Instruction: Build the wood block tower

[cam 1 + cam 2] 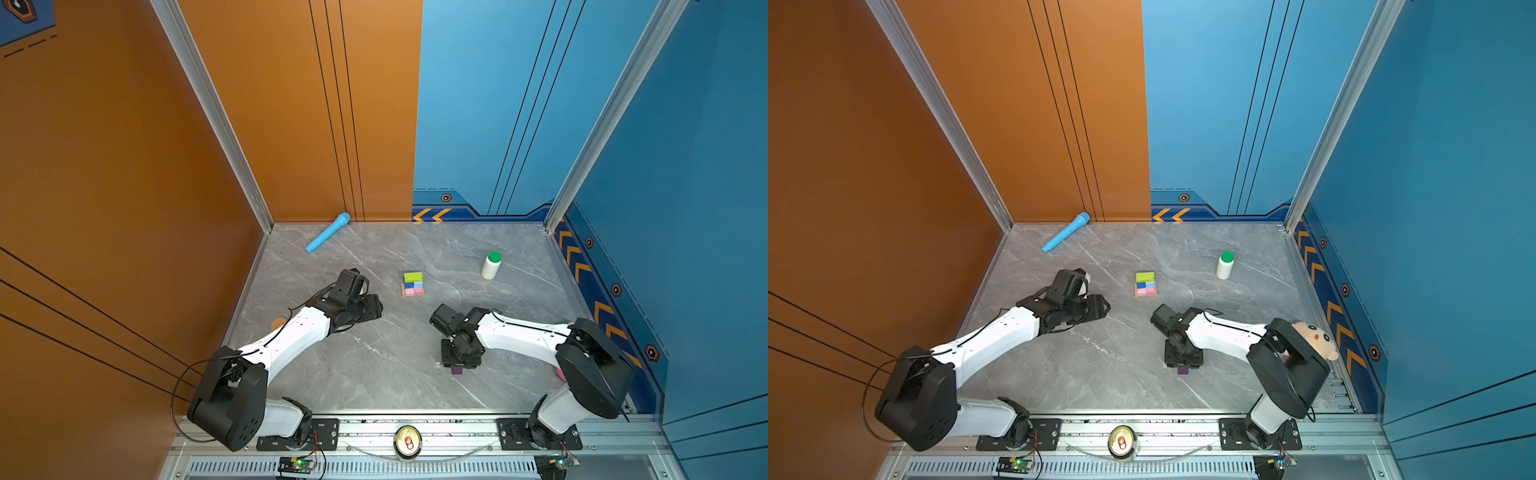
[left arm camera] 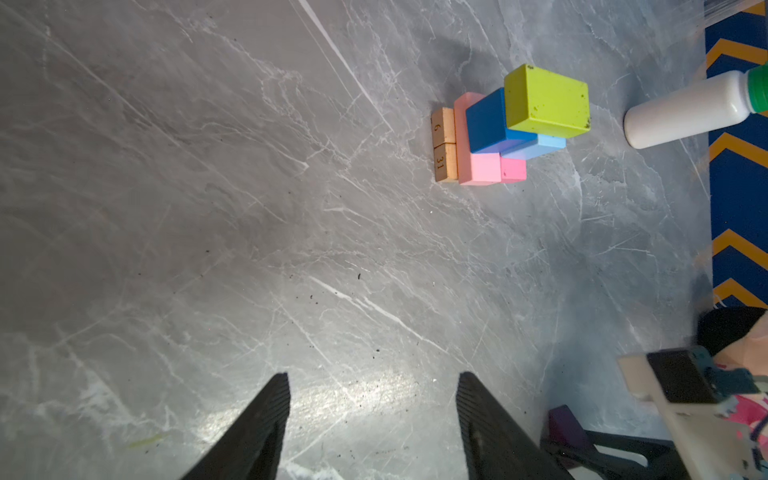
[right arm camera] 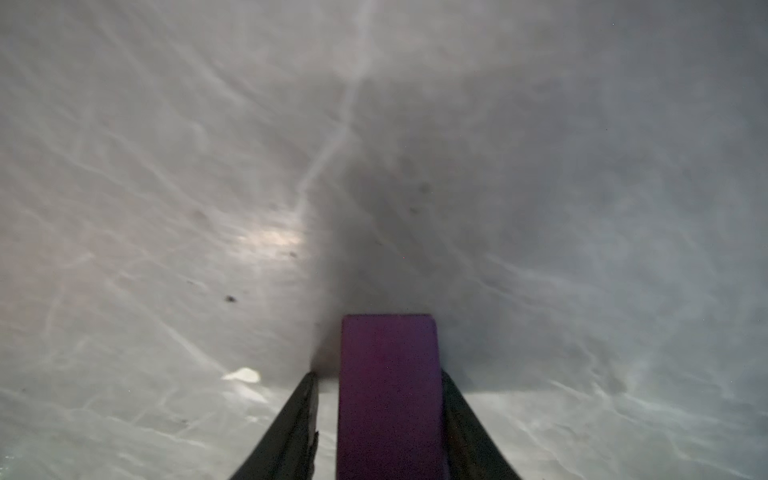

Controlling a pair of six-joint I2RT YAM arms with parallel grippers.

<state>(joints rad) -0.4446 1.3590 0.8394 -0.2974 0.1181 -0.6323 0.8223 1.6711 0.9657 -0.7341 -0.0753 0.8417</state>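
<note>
In both top views the tower [image 1: 412, 284] [image 1: 1145, 284] stands mid-worktop [image 1: 374, 374], toward the back. It is capped by a lime bar [image 1: 413, 276] whose long axis runs left to right. The left gripper [image 1: 378, 309] hangs left of the tower, apart from it, pointing right. The right gripper [image 1: 457, 365] points down nearer the front. The purple block [image 1: 457, 370] [image 1: 1182, 370] pokes out from under it toward the near edge. A bottle [image 1: 491, 266] stands upright right of the tower, and a microphone [image 1: 327, 232] lies at the back left.

In the left wrist view, the left gripper [image 2: 372, 395] is wide open, with only bare worktop between its fingers [image 2: 266, 419]. Ahead is the tower [image 2: 507, 133]: tan bars [image 2: 444, 143] at the base, then pink bars [image 2: 486, 168], a dark-blue cube [image 2: 486, 122] beside a light-blue cube [image 2: 544, 145], and the lime bar [image 2: 546, 102] on top.

In the right wrist view, the purple block [image 3: 390, 395] lies between the fingers [image 3: 461, 415] of the right gripper [image 3: 378, 374]. Its long axis runs along them, pointing away from the camera. One finger touches its side and a thin slit shows at the other, so the jaws are partly closed around it but not clamped.
</note>
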